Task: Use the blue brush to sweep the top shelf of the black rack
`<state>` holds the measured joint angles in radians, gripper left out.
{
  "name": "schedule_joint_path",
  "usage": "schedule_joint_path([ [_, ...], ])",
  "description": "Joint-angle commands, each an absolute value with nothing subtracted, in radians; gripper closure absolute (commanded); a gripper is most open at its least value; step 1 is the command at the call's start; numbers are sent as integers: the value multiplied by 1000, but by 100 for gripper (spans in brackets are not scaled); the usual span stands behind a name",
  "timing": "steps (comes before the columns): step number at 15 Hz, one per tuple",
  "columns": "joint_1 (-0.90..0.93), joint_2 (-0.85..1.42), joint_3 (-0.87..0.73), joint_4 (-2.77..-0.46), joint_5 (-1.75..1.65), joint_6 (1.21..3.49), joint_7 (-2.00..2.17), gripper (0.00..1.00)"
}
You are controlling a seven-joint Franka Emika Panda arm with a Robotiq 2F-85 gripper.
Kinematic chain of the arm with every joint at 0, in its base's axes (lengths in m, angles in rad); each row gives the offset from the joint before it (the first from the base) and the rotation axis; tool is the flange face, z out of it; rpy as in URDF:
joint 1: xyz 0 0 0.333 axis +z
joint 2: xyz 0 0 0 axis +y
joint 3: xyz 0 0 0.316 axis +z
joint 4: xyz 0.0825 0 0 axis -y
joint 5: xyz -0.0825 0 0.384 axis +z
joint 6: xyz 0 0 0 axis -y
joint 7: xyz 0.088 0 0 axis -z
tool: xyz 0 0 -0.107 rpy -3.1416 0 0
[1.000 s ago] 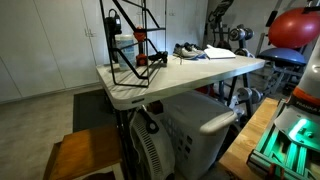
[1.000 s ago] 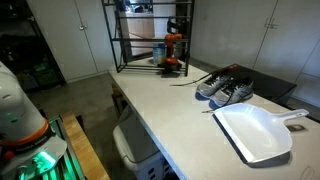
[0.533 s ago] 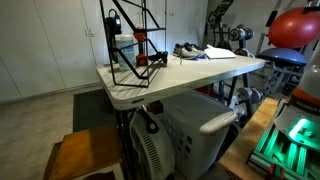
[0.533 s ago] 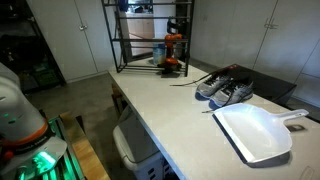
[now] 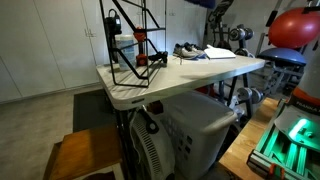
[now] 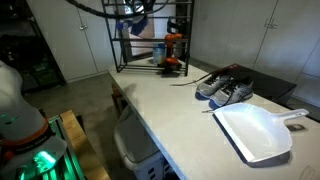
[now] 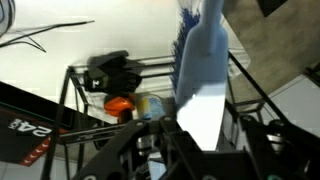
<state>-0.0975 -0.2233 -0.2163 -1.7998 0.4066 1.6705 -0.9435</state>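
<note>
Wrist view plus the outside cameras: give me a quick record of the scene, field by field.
tool: blue brush, held in the pincer
target: black rack, standing at one end of the table, seen just below the brush in the wrist view
other items: shoes and white dustpan, lying apart from the rack
brush on top shelf: cannot tell
</note>
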Motion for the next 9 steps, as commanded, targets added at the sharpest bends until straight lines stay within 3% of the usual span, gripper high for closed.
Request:
schedule_joint_path([
  [1,-127,-187,-208,-1897,310,1820,-839,81],
  [9,-145,-55,-196,-2038,67,2136,-478,81],
])
